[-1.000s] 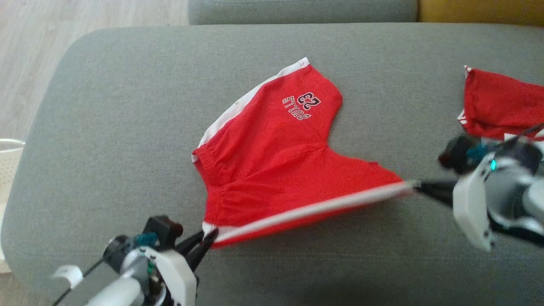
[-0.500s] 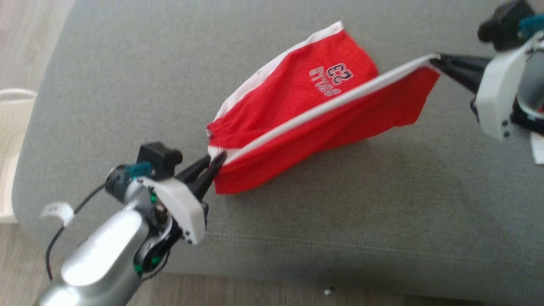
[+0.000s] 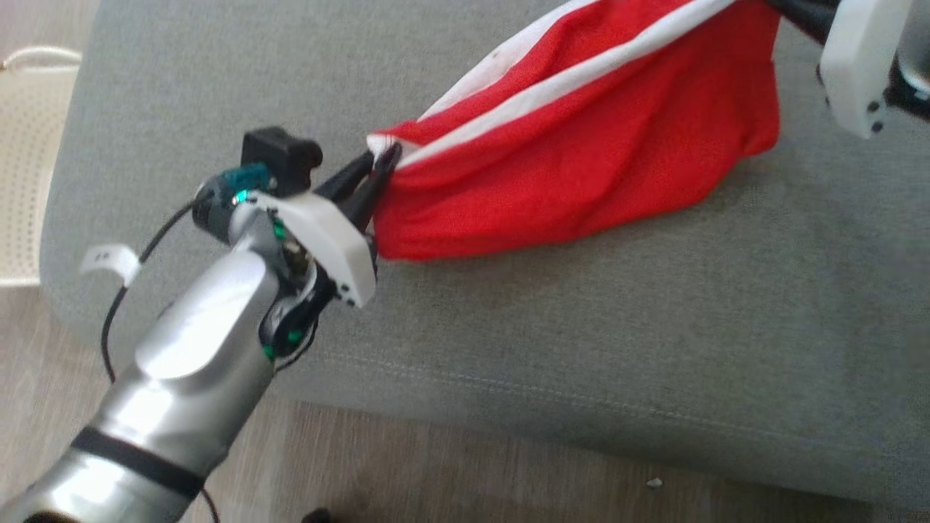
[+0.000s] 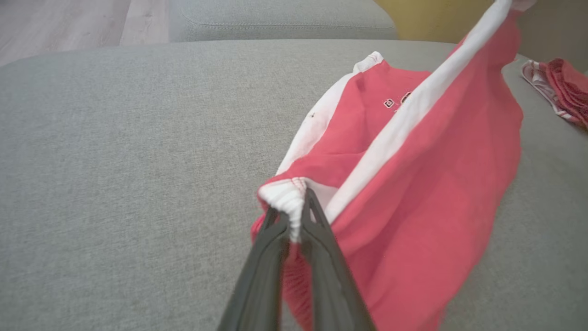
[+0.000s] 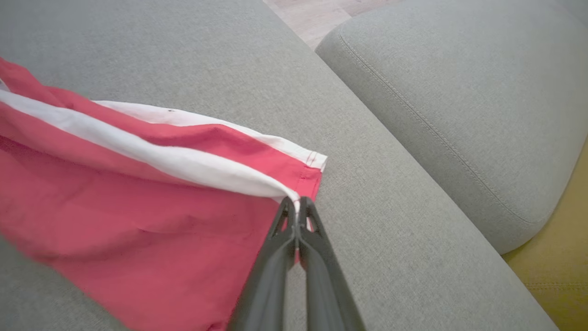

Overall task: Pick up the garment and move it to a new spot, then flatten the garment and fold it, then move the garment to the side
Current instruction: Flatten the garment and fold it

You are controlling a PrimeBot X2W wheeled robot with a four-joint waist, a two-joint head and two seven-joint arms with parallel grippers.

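The garment (image 3: 581, 145) is a pair of red shorts with white side stripes, hanging by one striped edge stretched between my two grippers above the grey cushion (image 3: 581, 334). My left gripper (image 3: 385, 156) is shut on the white waistband corner, seen close up in the left wrist view, left gripper (image 4: 296, 209). My right gripper (image 5: 297, 202) is shut on the hem corner at the stripe's other end. The red cloth (image 5: 115, 202) sags below the stripe, and its lower part rests on the cushion. The printed leg (image 4: 367, 105) lies behind.
A second red garment (image 4: 562, 82) lies at the cushion's far right. A white perforated basket (image 3: 29, 145) stands left of the cushion. Wooden floor (image 3: 436, 465) runs along the near edge. Another grey cushion (image 5: 459, 92) and something yellow (image 5: 560, 257) lie beyond.
Both grippers have carried the raised striped edge sideways over the rest of the shorts. The head view has also tilted towards the cushion's near edge.
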